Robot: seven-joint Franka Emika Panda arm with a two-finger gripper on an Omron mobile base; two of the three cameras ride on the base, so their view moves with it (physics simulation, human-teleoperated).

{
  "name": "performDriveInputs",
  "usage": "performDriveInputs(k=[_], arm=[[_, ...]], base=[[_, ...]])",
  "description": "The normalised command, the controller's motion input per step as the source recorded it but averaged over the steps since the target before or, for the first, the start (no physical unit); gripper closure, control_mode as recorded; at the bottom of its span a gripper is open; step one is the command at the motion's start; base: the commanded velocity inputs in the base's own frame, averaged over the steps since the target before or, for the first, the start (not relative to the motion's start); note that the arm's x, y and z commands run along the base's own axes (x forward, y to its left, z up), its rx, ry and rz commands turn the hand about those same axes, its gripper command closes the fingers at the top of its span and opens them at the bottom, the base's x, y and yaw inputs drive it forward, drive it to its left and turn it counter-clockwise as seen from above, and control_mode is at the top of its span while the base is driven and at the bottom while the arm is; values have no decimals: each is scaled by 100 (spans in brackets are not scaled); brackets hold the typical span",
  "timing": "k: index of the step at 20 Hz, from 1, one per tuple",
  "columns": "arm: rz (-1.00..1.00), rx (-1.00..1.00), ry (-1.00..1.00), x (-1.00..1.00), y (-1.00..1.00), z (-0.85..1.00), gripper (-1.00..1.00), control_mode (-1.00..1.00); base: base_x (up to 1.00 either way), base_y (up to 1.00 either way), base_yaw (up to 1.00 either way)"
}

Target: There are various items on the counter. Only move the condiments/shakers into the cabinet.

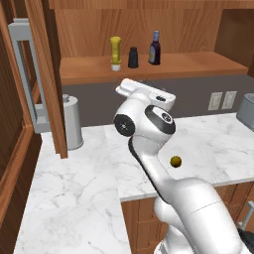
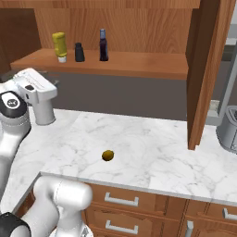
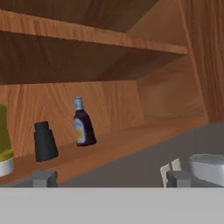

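- The three condiments all stand upright on the cabinet shelf (image 1: 198, 64), in a row at the upper middle of the left base view: the yellow squeeze bottle (image 1: 115, 52), then the black shaker (image 1: 133, 57), then the dark bottle (image 1: 155, 48) with its blue cap, near one another but apart.
- The hand view shows the same row at its left: a sliver of yellow at the edge, the shaker left of centre, the bottle just right of it.
- Judged from this, the moving is done and the step in hand is the withdrawal.
- The gripper (image 3: 109, 178) is wide open and holds nothing; its two tips rise at the bottom of the hand view, below the shelf's level.
- To do it well, I would pull the hand straight back and down, away from the shelf edge, so no finger clips a bottle.
- The small yellow-brown ball (image 1: 175, 161) lies on the marble surface (image 1: 74, 193), right of centre in the left base view; it is no condiment and should stay.
- The steel canister (image 1: 72, 122) at mid-left stays too.
- The open cabinet door (image 2: 206, 69), at the right of the right base view, should be kept clear of.
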Motion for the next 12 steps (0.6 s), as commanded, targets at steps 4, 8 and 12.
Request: performDriveInputs(k=[4, 8, 12], arm=[[-14, 7, -25, -100, -25, -5, -100, -100], [0, 0, -10, -34, 1, 1, -100, -100], [0, 0, -3, -25, -4, 0, -100, -100]], base=[[0, 0, 0], [0, 0, 0], [0, 0, 0]])
